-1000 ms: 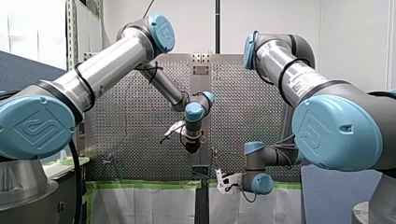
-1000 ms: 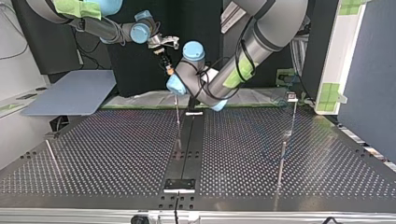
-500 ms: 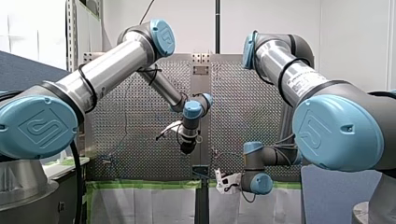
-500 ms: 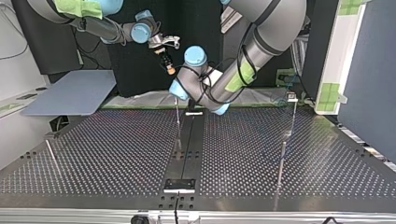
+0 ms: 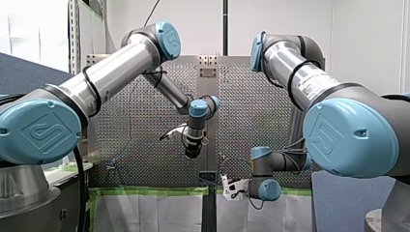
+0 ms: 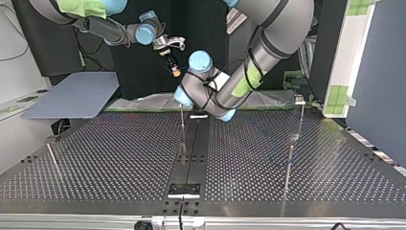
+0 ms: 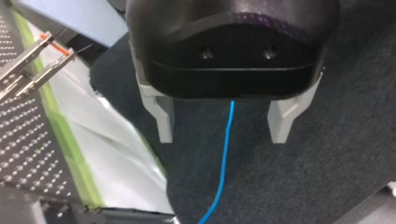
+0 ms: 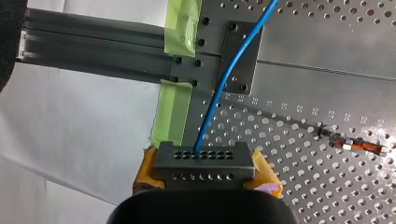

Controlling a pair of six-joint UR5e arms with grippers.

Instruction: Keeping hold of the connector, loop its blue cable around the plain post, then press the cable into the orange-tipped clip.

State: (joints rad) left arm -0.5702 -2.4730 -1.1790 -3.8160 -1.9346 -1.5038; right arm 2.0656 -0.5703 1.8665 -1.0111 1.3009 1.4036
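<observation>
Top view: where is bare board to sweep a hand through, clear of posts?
Bare table lies between the post at the view's left and the centre rail, and between the rail and the two posts at its right. Crowded at the rail's far end: my left arm hangs by the thin post.

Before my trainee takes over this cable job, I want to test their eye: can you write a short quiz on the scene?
1. True or false: my right gripper is shut on the connector.
2. Where does the cable run at my left gripper? A between its open fingers; B clamped in shut fingers; C nowhere near it.
3. Fill in: my right gripper's pads are ____.
Key: 1 true; 2 A; 3 yellow.
</observation>
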